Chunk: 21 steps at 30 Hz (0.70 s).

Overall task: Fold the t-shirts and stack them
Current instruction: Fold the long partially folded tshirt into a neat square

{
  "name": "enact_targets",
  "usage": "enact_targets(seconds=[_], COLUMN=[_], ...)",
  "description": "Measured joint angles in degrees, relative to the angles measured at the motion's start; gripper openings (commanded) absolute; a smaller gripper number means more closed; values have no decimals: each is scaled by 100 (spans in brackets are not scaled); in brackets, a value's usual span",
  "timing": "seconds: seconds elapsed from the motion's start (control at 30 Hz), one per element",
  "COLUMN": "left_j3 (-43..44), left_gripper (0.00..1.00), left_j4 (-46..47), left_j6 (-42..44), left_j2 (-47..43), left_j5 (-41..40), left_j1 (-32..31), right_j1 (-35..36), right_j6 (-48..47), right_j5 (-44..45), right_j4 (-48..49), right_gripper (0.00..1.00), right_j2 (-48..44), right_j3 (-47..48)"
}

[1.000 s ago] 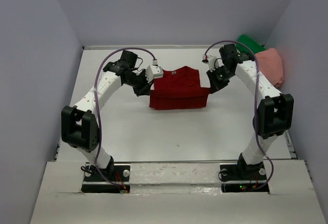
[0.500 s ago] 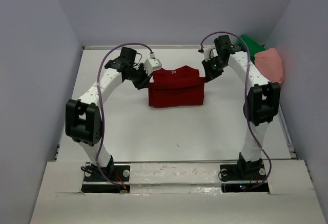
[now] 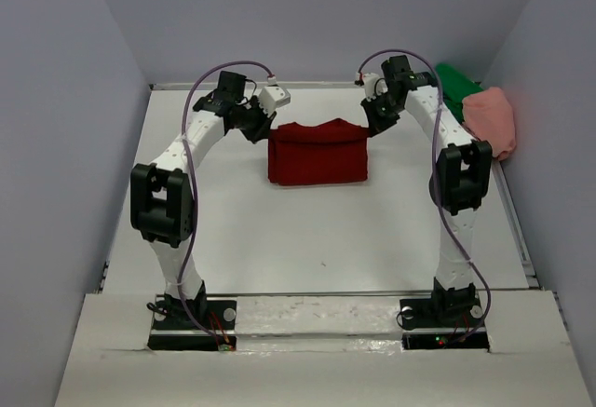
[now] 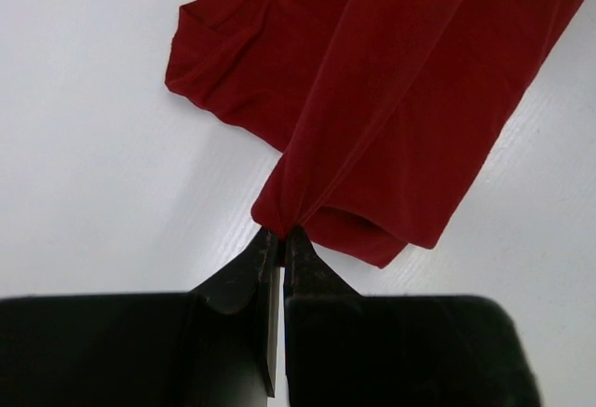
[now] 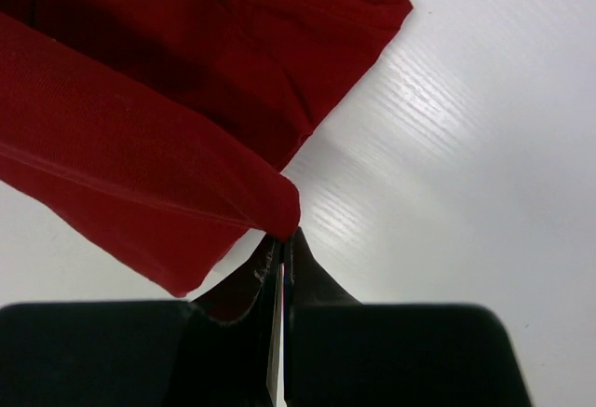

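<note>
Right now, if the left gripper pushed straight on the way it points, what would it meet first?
The red shirt: the left gripper is shut on its folded corner, with more shirt lying straight ahead.

Over the last second I have drawn my left gripper [image 3: 263, 130] and my right gripper [image 3: 372, 128] away from my bases toward the far side of the white table [image 3: 317, 239]. Both my arms now stand straighter, elbows pulled in toward the middle. The fold of the dark red soft fabric t-shirt [image 3: 318, 154] has travelled back with them, so its near edge lies farther from me and the folded layer covers more of the cloth beneath.
</note>
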Motion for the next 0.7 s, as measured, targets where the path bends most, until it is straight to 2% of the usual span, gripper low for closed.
enact_targets(seconds=[0.23,0.7], left_j3=[581,1075], left_gripper=[0,0], left_j4=[37,400], left_j6=[-44,-127], left_j2=[654,1556], left_j5=[-48,-94], left_j1=[22,96], right_j1=[0,2], right_j6=[-87,-195], right_j5=[278,638], right_j4=[76,516], right_gripper=[0,0], right_j2=[649,1392], right_j3=[693,1327])
